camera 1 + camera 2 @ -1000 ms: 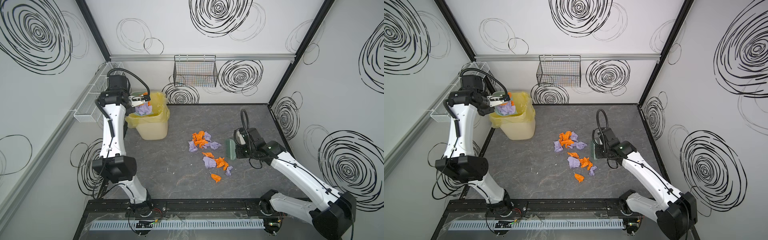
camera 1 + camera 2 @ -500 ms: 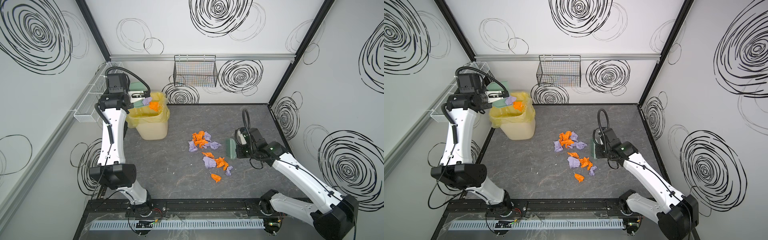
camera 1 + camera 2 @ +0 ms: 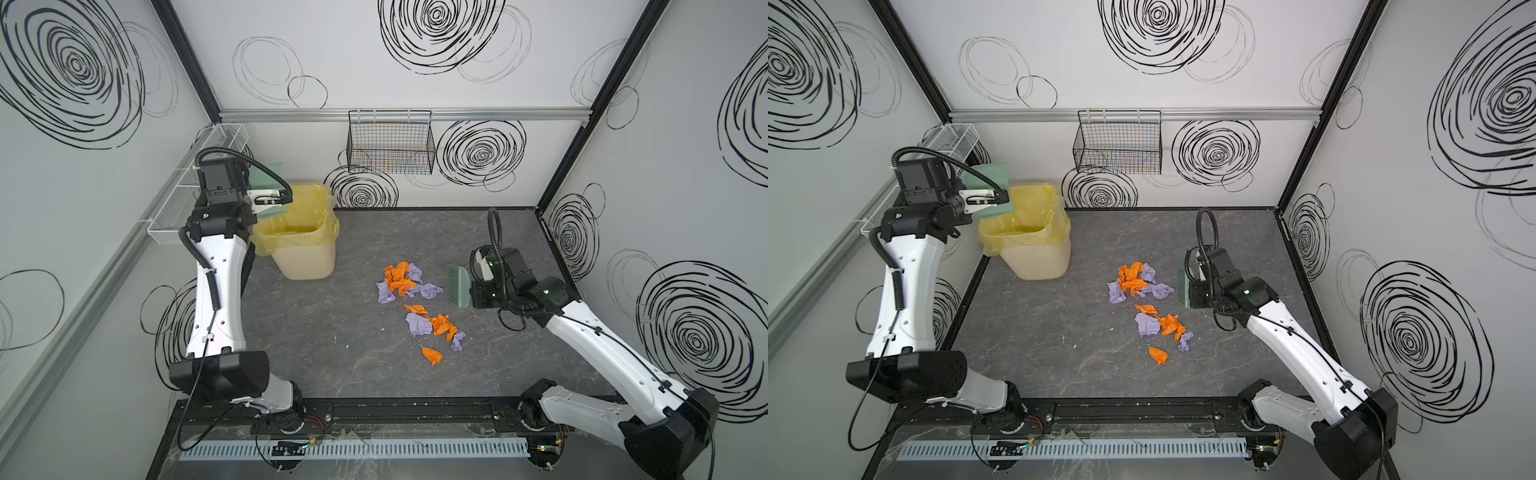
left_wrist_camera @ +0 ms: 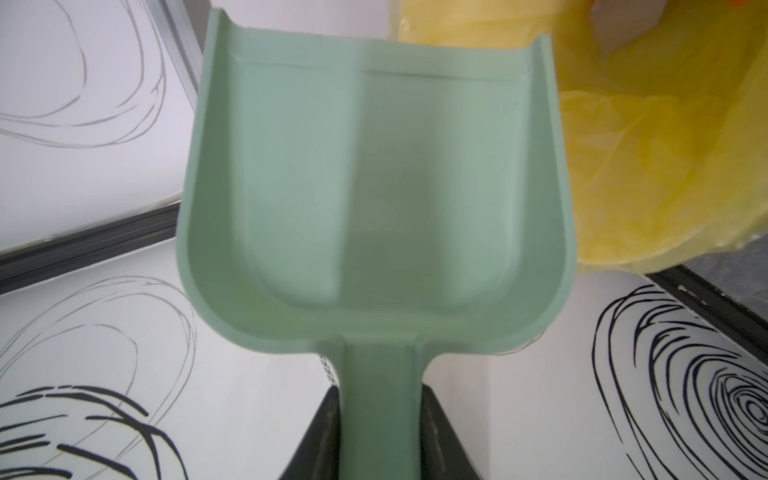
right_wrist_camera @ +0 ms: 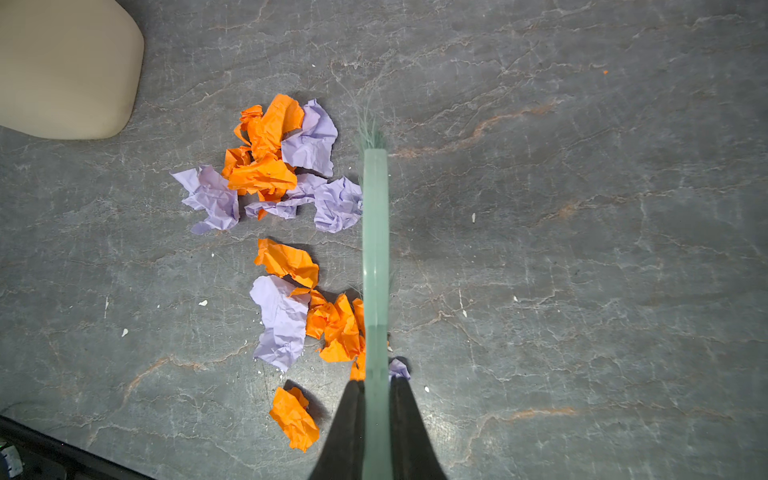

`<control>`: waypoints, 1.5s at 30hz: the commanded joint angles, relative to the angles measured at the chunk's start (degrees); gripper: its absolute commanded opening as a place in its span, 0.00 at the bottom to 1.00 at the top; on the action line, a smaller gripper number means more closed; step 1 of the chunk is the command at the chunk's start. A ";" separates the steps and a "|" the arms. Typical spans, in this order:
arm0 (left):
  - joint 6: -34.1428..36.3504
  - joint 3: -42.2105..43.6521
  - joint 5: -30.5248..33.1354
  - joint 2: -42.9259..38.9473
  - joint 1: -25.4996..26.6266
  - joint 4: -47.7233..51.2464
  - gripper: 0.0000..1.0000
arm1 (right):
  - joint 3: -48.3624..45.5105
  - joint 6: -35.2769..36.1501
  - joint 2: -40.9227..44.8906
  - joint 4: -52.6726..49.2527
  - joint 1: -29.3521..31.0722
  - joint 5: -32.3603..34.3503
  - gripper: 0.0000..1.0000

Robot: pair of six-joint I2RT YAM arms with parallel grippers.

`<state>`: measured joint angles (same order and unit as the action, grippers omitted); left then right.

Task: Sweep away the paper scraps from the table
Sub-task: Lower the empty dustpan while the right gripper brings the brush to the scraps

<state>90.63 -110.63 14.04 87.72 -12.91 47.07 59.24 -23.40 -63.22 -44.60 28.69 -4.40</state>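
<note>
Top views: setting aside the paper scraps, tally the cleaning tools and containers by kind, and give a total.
Dustpan: 1
Brush: 1
Bin: 1
Wire baskets: 2
Total: 5

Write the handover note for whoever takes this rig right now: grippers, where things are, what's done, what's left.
The left gripper is shut on the handle of the dustpan, held up at the bin; the pan is empty.
The right gripper is shut on the brush, low beside the paper scraps.
The scraps lie in two loose groups in the middle of the table, with one orange piece apart, nearer the front.
Done: nothing waits in the pan.
Left: bring the dustpan down, sweep every scrap in, tip it into the bin.
</note>
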 commanded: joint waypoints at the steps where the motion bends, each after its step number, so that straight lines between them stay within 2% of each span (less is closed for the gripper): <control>1: -4.64 -11.02 -6.92 1.36 -1.74 7.58 0.00 | 3.88 -0.90 -0.62 2.85 -0.07 -1.48 0.00; 4: -8.84 -18.23 -12.90 1.85 -1.97 15.97 0.00 | 6.82 -2.55 -1.91 5.41 -0.01 -5.12 0.00; 8: -12.28 -15.06 -19.22 -3.81 -0.02 20.67 0.00 | 9.59 -7.22 -5.36 12.16 -0.08 -12.14 0.00; 12: -16.46 -2.40 -22.10 -12.92 5.22 20.38 0.00 | 8.88 -16.10 -11.28 26.96 0.07 -19.86 0.00; 16: -20.66 11.86 -20.42 -21.02 12.32 17.37 0.00 | 7.73 -26.49 -19.24 42.51 1.63 -23.36 0.00; 19: -22.98 19.16 -20.80 -24.83 14.61 16.21 0.00 | 10.55 -30.37 -26.66 47.24 3.49 -22.76 0.00; 22: -24.13 25.33 -21.80 -27.32 15.20 15.58 0.00 | 12.88 -35.10 -33.93 50.48 4.08 -24.83 0.00; 28: -24.79 35.81 -23.08 -31.06 15.36 12.53 0.00 | 13.91 -38.68 -43.52 53.76 4.10 -27.47 0.00; 35: -25.78 41.96 -24.76 -31.69 15.46 10.27 0.00 | 6.58 -37.81 -42.48 54.53 1.99 -27.77 0.00; 40: -27.11 45.86 -24.70 -31.20 17.02 8.31 0.00 | -0.36 -34.69 -36.63 51.34 0.13 -26.63 0.00; 45: -29.39 50.11 -23.05 -31.04 20.67 5.58 0.00 | -8.95 -32.32 -28.10 48.34 -1.20 -25.04 0.00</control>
<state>63.40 -62.08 -8.93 56.60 6.09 56.14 53.54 -57.93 -95.85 6.37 27.97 -31.11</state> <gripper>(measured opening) 0.290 0.106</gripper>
